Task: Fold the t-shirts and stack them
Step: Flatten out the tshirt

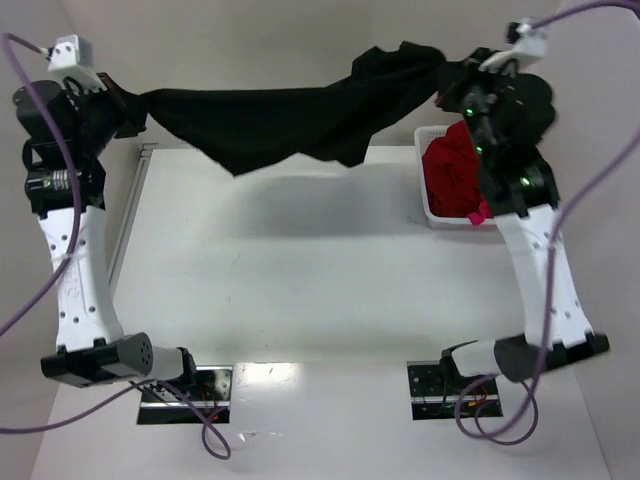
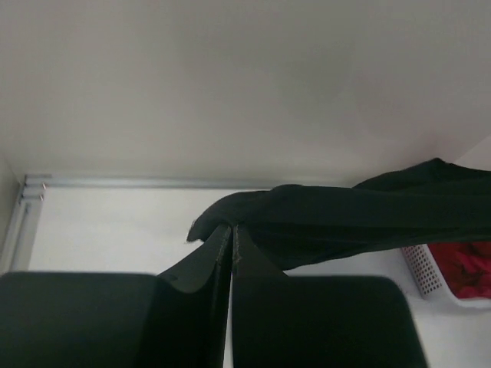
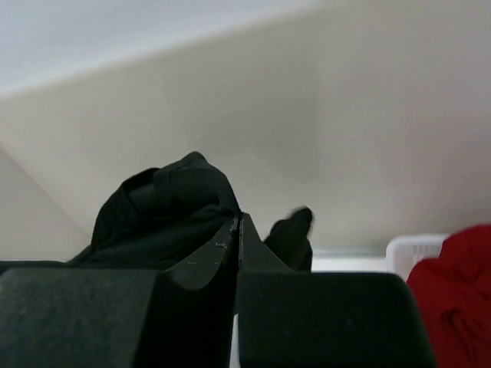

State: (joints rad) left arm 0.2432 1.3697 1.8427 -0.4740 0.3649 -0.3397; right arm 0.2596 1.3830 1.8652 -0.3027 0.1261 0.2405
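Note:
A black t-shirt (image 1: pixel 280 120) hangs in the air above the far side of the table, stretched between both arms and sagging in the middle. My left gripper (image 1: pixel 133 112) is shut on its left end; in the left wrist view the fingertips (image 2: pixel 232 228) pinch the cloth's edge (image 2: pixel 337 218). My right gripper (image 1: pixel 447 85) is shut on the bunched right end, and the cloth (image 3: pixel 165 215) bulges over its closed tips (image 3: pixel 238 218). A dark red t-shirt (image 1: pixel 455 170) lies crumpled in the basket, with a bit of pink cloth (image 1: pixel 479 213) at its near edge.
The white plastic basket (image 1: pixel 428 205) stands at the table's far right, under my right arm, and also shows in the wrist views (image 2: pixel 426 268) (image 3: pixel 410 249). A metal rail (image 1: pixel 135 210) runs along the table's left edge. The back wall is close behind the shirt.

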